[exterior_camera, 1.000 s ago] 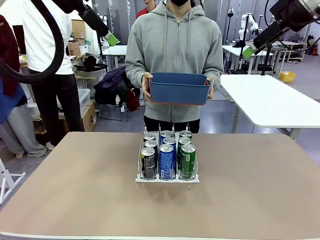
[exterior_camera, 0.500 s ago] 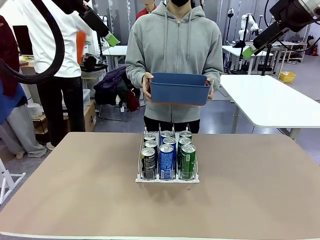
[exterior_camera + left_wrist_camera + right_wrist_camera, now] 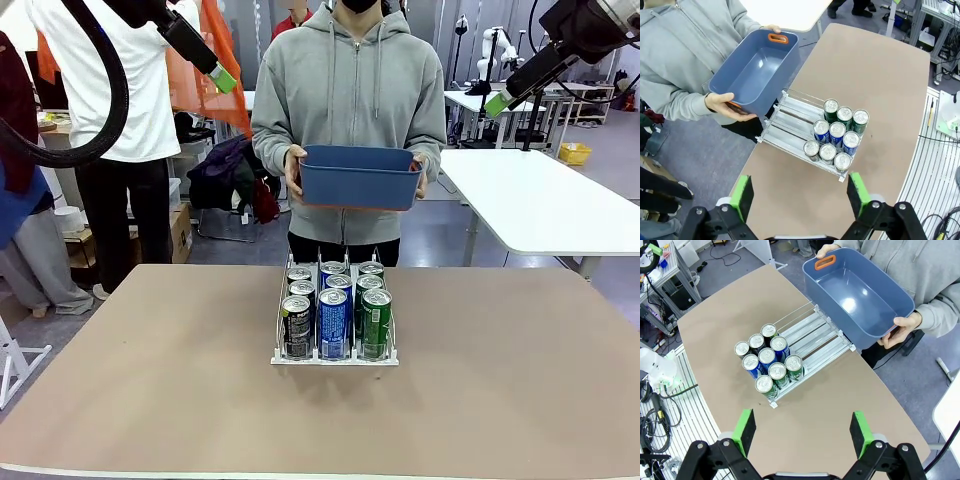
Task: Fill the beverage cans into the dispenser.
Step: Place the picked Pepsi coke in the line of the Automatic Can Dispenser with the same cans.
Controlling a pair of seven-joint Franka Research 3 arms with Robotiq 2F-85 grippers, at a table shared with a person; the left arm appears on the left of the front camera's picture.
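The dispenser (image 3: 335, 357) stands at the table's middle with several beverage cans (image 3: 333, 322) upright in its three lanes: black on the left, blue in the middle, green on the right. From above, the cans (image 3: 837, 134) (image 3: 767, 362) crowd the front end of the dispenser (image 3: 788, 119) (image 3: 816, 336), and the rear of the lanes is bare. My left gripper (image 3: 222, 78) (image 3: 801, 195) hangs high at the upper left, open and holding nothing. High at the upper right, my right gripper (image 3: 497, 103) (image 3: 803, 432) is also open with nothing in it.
A person in a grey hoodie stands at the far edge holding an empty blue bin (image 3: 358, 178) (image 3: 752, 75) (image 3: 860, 295) with both hands, above and behind the dispenser. A white table (image 3: 545, 205) stands behind on the right. Bystanders stand at the back left.
Both arms, the cans and the bin stay still. In the background at left, an orange cloth has come into view beside a bystander.
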